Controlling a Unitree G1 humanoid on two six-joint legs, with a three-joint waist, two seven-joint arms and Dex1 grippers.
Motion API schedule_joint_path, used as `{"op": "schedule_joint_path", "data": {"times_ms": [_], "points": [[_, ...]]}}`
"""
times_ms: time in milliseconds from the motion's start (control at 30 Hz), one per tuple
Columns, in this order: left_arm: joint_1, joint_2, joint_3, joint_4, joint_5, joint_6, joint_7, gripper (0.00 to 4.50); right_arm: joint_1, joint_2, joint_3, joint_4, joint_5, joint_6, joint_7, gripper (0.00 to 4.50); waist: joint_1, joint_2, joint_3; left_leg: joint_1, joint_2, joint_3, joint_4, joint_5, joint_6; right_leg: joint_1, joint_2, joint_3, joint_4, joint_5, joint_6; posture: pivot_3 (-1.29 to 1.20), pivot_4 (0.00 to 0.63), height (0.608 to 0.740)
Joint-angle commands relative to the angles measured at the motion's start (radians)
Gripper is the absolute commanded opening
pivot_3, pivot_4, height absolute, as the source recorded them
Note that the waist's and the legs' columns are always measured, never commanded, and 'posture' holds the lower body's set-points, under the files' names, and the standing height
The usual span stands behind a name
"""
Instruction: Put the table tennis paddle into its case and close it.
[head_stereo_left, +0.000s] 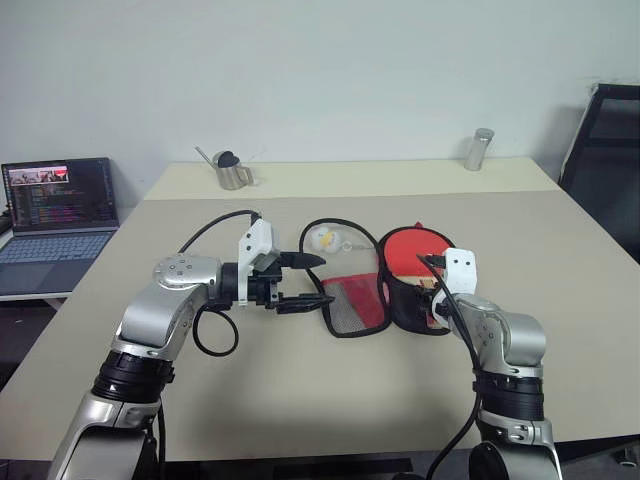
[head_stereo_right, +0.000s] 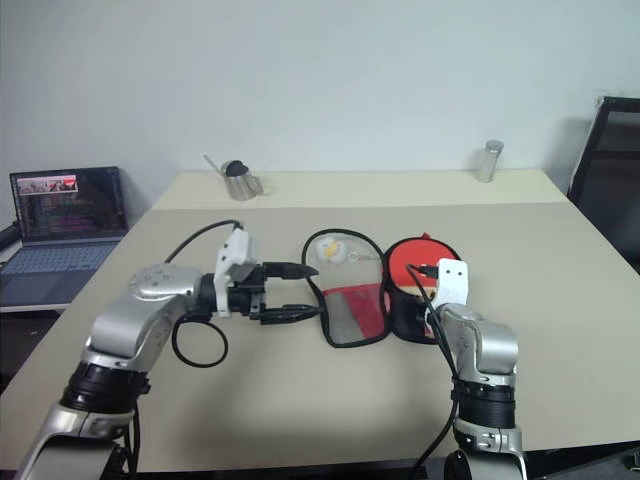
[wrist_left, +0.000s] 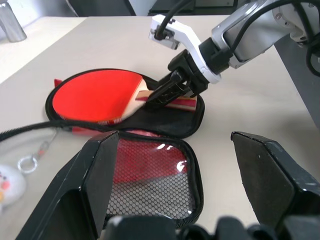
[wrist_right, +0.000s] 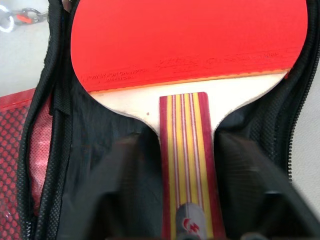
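From the head camera I see the case (head_stereo_left: 372, 288) lying unzipped and spread flat on the beige table (head_stereo_left: 300, 380), its mesh-pocket half toward my left and its black-lined half toward my right. The table tennis paddle (wrist_left: 100, 95) rests face-up in the black-lined half, red rubber toward the far side of the table, striped handle pointing back toward me.

My right gripper (wrist_left: 165, 95) sits low over the handle end. In its wrist view the two black fingers (wrist_right: 117, 190) stand on either side of the handle with a gap showing between each and the wood, so I read them as spread and not clamping it, though the fingers are blurred there and I can't rule out light contact.

My left gripper (head_stereo_left: 300, 280) hovers just beside the mesh half of the case, pointing across toward it, fingers wide apart and holding nothing.

A keyring with a small white charm (head_stereo_left: 322, 238) lies by the case's far edge.
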Motion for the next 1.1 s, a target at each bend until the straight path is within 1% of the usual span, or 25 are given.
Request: {"op": "schedule_joint_path", "data": {"times_ms": [33,67,100,233,300,333,400,500,633,700,800,867,933,1100], "points": [[0.000,0.020,0.043,-0.036,-0.010,-0.014,0.009,3.91,-0.005,-0.003,0.002,-0.085,0.012,0.007,0.000,4.01,0.000,0.000,0.000,0.000,0.000,0.000,0.000,0.000,0.000,0.000,0.000,0.000,0.000,0.000,0.000,0.00,0.150,0.740],[0.002,0.022,0.045,-0.033,-0.009,-0.015,0.013,3.91,0.002,-0.012,0.016,-0.113,0.015,0.017,0.008,4.38,0.000,0.000,0.000,0.000,0.000,0.000,0.000,0.000,0.000,0.000,0.000,0.000,0.000,0.000,0.000,0.00,0.150,0.740],[0.005,0.024,0.048,-0.029,-0.009,-0.015,0.017,3.91,0.009,-0.024,0.029,-0.145,0.018,0.031,0.017,4.47,0.000,0.000,0.000,0.000,0.000,0.000,0.000,0.000,0.000,0.000,0.000,0.000,0.000,0.000,0.000,0.00,0.150,0.740],[0.020,0.032,0.066,-0.006,-0.003,-0.016,0.030,3.91,0.045,-0.076,0.041,-0.305,0.053,0.122,0.069,4.47,0.001,0.000,0.000,0.000,0.000,0.000,0.000,0.000,0.000,0.000,0.000,0.000,0.000,0.000,0.000,0.00,0.150,0.740],[0.031,0.043,0.070,0.010,0.006,-0.014,0.035,3.91,0.052,-0.106,0.022,-0.382,0.085,0.178,0.109,4.47,0.001,0.000,0.000,0.000,0.000,0.000,0.000,0.000,0.000,0.000,0.000,0.000,0.000,0.000,0.000,0.00,0.150,0.740],[0.038,0.057,0.060,0.026,0.032,-0.024,0.038,3.91,0.050,-0.129,0.008,-0.417,0.106,0.197,0.136,4.47,0.000,0.000,0.000,0.000,0.000,0.000,0.000,0.000,0.000,0.000,0.000,0.000,0.000,0.000,0.000,0.00,0.150,0.740],[0.043,0.071,0.048,0.071,0.081,-0.055,0.059,3.91,0.040,-0.199,-0.005,-0.462,0.152,0.208,0.206,4.47,0.000,0.000,0.000,0.000,0.000,0.000,0.000,0.000,0.000,0.000,0.000,0.000,0.000,0.000,0.000,0.00,0.150,0.740],[0.026,0.064,0.048,0.165,0.130,-0.093,0.100,3.91,0.021,-0.358,0.013,-0.498,0.228,0.165,0.354,4.47,0.001,-0.001,0.000,0.000,0.000,0.000,0.000,0.000,0.000,0.000,0.000,0.000,0.000,0.000,0.000,0.00,0.150,0.740],[-0.015,0.063,-0.001,0.303,0.207,-0.159,0.081,3.91,-0.017,-0.511,-0.033,-0.498,0.355,0.118,0.540,4.47,0.001,-0.003,0.002,0.000,0.000,0.000,0.000,0.000,0.000,0.000,0.000,-0.001,-0.001,0.000,0.000,0.00,0.150,0.740],[-0.053,0.048,-0.014,0.383,0.225,-0.182,0.070,3.91,-0.011,-0.578,-0.043,-0.487,0.390,0.050,0.618,4.47,0.002,-0.004,0.002,0.000,0.000,-0.001,0.000,0.000,0.000,0.000,0.000,-0.001,-0.001,0.000,0.000,0.00,0.150,0.740],[-0.116,0.023,-0.037,0.520,0.267,-0.240,0.069,3.91,-0.003,-0.676,-0.067,-0.472,0.495,0.048,0.749,4.47,0.004,-0.006,0.004,0.000,0.000,-0.001,0.000,0.000,0.001,0.000,0.000,-0.001,-0.001,0.000,0.000,0.00,0.150,0.740],[-0.162,-0.005,-0.055,0.615,0.304,-0.283,0.085,3.91,-0.013,-0.705,-0.094,-0.478,0.578,0.054,0.803,4.47,0.006,-0.007,0.004,0.000,0.000,-0.001,0.000,0.000,0.001,0.001,0.000,-0.002,-0.001,0.000,0.000,0.00,0.150,0.740],[-0.198,-0.037,-0.065,0.690,0.331,-0.321,0.099,3.91,-0.018,-0.720,-0.100,-0.477,0.619,0.053,0.811,4.47,0.005,-0.007,0.004,0.000,0.000,-0.001,0.000,0.000,0.001,0.001,0.000,-0.002,-0.002,0.000,0.000,0.00,0.150,0.740],[-0.271,-0.141,-0.084,0.877,0.390,-0.408,0.149,3.91,-0.003,-0.735,-0.084,-0.472,0.635,0.022,0.779,4.47,0.008,-0.008,0.004,-0.001,0.000,-0.001,0.001,0.000,0.001,0.001,-0.001,-0.002,-0.001,0.000,0.001,0.00,0.150,0.740]]}}
